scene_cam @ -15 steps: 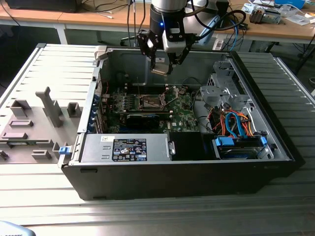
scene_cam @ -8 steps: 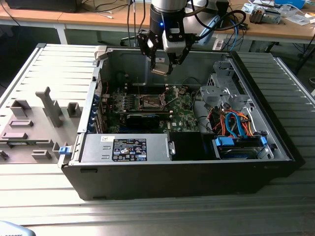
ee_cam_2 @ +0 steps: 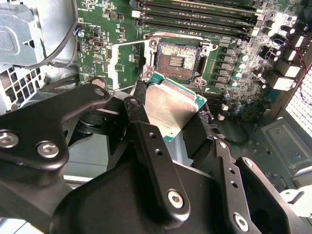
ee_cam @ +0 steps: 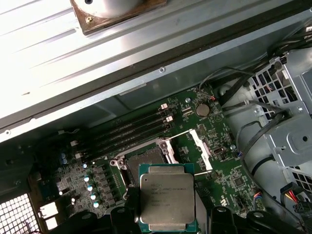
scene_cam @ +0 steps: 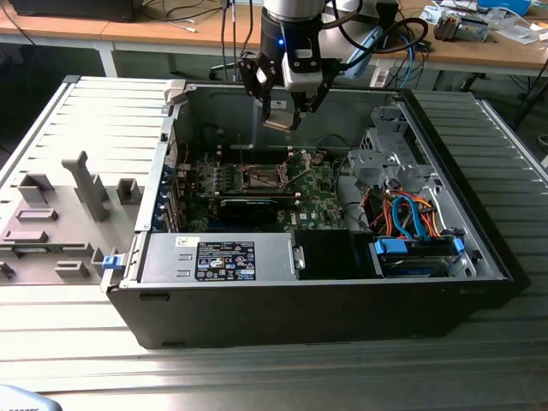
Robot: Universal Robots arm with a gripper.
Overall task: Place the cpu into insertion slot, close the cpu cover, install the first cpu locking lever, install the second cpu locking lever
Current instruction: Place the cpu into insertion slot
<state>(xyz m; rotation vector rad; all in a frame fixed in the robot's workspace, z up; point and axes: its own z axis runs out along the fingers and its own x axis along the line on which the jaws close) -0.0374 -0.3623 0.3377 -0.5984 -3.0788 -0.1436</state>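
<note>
The step in hand is setting the cpu (ee_cam_2: 168,105) into the insertion slot (ee_cam_2: 176,61). The gripper (scene_cam: 281,116) hangs in the upper centre of the exterior view, inside the open computer case (scene_cam: 479,248), with its 2 fingers (ee_cam_2: 139,105) clamped on opposite edges of the chip. The chip is held in the air above the green motherboard (scene_cam: 318,195), well above the socket and not touching it. To do this well, I judge that the chip should be level and square to the socket, its 4 corners lined up over the silvery rim. It should come straight down with no sideways slide across the contacts and be let go only once it lies flat. The cpu cover (ee_cam_2: 112,66) looks swung open just beside the socket, though its angle is hard to read. The cpu is a flat square with a dull silvery-grey lid on a green-edged base.
</note>
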